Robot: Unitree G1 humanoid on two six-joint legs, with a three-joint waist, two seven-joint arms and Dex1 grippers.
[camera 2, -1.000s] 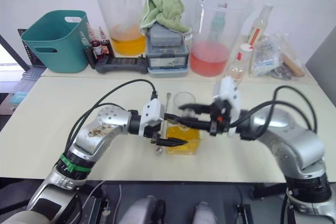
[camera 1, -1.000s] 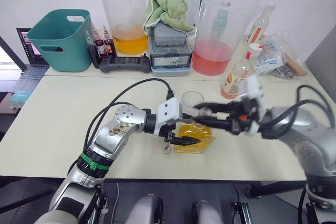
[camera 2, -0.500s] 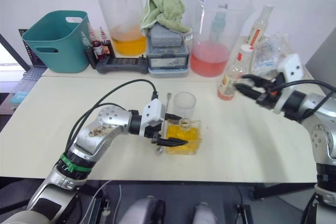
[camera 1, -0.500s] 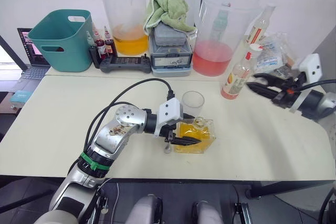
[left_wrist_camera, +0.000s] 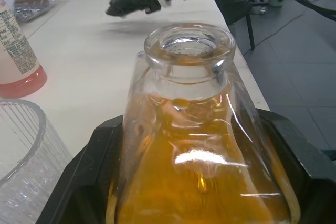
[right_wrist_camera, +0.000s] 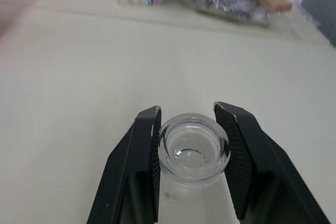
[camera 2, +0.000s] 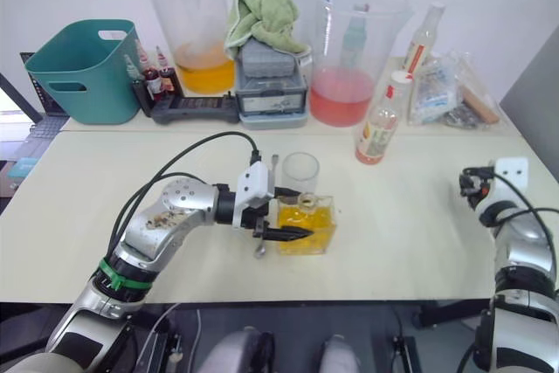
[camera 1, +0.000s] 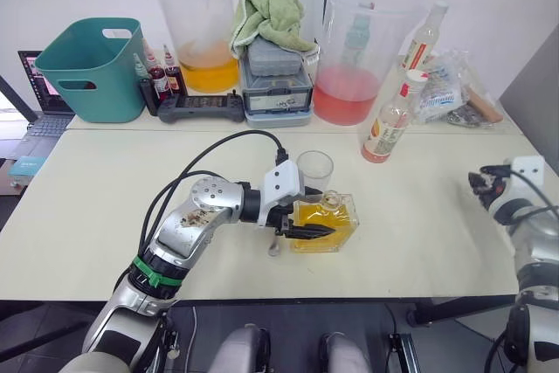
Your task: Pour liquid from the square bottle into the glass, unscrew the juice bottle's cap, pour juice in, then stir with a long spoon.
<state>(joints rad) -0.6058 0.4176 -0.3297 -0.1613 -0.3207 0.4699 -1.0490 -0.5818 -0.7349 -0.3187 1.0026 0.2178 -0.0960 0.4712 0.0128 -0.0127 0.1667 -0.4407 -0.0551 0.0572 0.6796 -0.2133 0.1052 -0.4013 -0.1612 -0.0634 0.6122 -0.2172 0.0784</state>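
- Square bottle (camera 1: pixel 324 225): standing upright near the table's (camera 1: pixel 105 198) front edge, about midway along it; mouth open and facing up; amber liquid filling most of the body.
- Left gripper (camera 1: pixel 304 231): closing its two black fingers (left_wrist_camera: pixel 79 192) on the bottle's body from the robot's left, one finger on each broad flank, as the left wrist view is showing.
- Glass (camera 1: pixel 314 172): standing upright and empty, just behind the bottle and a little to its left, nearly touching it; so the pour appears to be calling for a lift and a tilt of the neck away from the robot, toward the table's back edge.
- Right gripper (right_wrist_camera: pixel 189 158): hovering at the table's right edge, well apart from bottle and glass; pinching a small round glass stopper (right_wrist_camera: pixel 193 148) between its pads.
- Nearer arm: the left one, already on the bottle; the right one appearing occupied with the stopper, which probably needs setting down first.
- Juice bottle (camera 1: pixel 389 120): standing capped toward the table's back edge, right of centre, nearer the right arm.
- Spoon (camera 1: pixel 277 244): lying on the table just left of the bottle, under the left gripper, mostly hidden.
- Judgement: first pour not yet begun.
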